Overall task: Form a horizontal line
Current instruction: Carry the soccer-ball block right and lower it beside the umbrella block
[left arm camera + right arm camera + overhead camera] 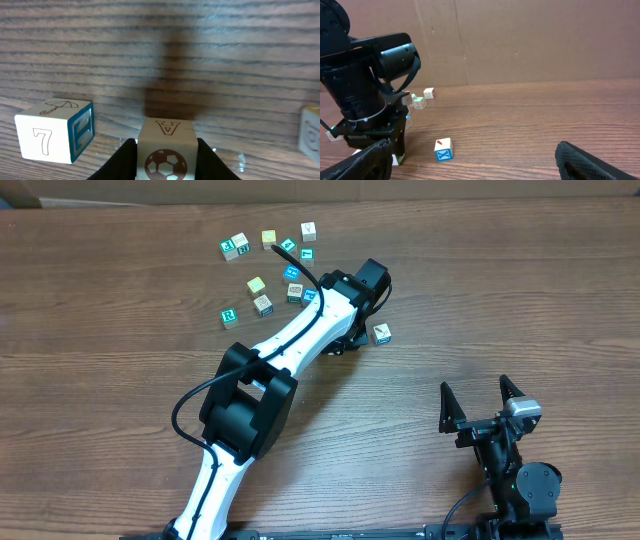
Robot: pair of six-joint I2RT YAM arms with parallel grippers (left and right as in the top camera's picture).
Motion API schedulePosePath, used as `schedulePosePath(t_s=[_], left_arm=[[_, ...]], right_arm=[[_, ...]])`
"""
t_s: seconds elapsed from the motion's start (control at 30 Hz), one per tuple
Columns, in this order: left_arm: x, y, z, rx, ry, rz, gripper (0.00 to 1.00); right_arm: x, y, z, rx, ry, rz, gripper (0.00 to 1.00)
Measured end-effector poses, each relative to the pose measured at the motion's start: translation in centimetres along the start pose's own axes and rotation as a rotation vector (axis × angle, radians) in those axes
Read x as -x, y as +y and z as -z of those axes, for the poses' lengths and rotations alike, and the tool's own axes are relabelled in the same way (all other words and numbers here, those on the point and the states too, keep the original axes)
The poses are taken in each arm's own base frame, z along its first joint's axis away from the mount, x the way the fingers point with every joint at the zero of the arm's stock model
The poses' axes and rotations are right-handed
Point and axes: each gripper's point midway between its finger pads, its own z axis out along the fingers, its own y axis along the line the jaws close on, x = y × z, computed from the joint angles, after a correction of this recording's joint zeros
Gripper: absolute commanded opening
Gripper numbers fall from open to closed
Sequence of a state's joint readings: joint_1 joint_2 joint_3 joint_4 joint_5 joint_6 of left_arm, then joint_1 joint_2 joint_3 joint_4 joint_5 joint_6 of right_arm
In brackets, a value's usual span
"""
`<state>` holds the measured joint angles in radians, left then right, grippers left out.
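Observation:
My left gripper (165,142) is shut on a tan cube (166,161) with a soccer ball and a letter A, low over the table. A white cube with a 7 and a teal side (54,131) stands apart to its left, and another cube (311,134) is cut off at the right edge. In the overhead view the left arm (345,330) hides the held cube. No row of touching cubes shows. My right gripper (482,402) is open and empty at the front right.
Several loose cubes lie scattered at the back, around a tan one (257,284). A white cube with a blue X (381,333) sits just right of the left wrist and also shows in the right wrist view (443,149).

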<state>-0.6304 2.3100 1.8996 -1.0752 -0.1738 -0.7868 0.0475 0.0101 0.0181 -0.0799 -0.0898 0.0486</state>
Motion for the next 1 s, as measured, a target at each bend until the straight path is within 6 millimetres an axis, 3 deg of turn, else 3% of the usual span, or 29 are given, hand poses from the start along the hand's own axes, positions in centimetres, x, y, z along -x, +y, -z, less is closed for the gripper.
schedulePosePath(t_s=[0.23, 0.33, 0.43, 0.5, 0.53, 0.63, 0.67, 0.8, 0.9, 1.0], left_arm=[[-0.2, 0.3, 0.0, 0.010, 0.011, -0.022, 0.43], [1.0, -0.2, 1.9, -0.011, -0.011, -0.050, 0.46], [4.1, -1.3, 5.9, -0.079, -0.090, -0.064, 0.47], [7.5, -1.5, 10.9, -0.154, -0.190, -0.047, 0.40], [8.2, -1.1, 12.0, -0.165, -0.206, -0.036, 0.39], [9.5, 1.2, 14.7, -0.188, -0.204, -0.010, 0.12], [9.4, 1.6, 14.9, -0.197, -0.186, -0.007, 0.04], [8.3, 2.7, 13.7, -0.200, -0.094, 0.000, 0.04], [6.3, 1.2, 11.7, -0.201, -0.033, -0.036, 0.04], [3.1, -0.6, 8.9, -0.179, 0.038, -0.097, 0.04]], right_arm=[[0.0, 0.0, 0.0, 0.000, 0.000, 0.000, 1.00], [0.0, 0.0, 0.0, 0.000, 0.000, 0.000, 1.00], [0.0, 0.0, 0.0, 0.000, 0.000, 0.000, 1.00], [0.0, 0.0, 0.0, 0.000, -0.001, 0.000, 1.00], [0.0, 0.0, 0.0, 0.000, 0.000, 0.000, 1.00], [0.0, 0.0, 0.0, 0.000, 0.000, 0.000, 1.00], [0.0, 0.0, 0.0, 0.000, 0.000, 0.000, 1.00], [0.0, 0.0, 0.0, 0.000, 0.000, 0.000, 1.00], [0.0, 0.0, 0.0, 0.000, 0.000, 0.000, 1.00], [0.0, 0.0, 0.0, 0.000, 0.000, 0.000, 1.00]])
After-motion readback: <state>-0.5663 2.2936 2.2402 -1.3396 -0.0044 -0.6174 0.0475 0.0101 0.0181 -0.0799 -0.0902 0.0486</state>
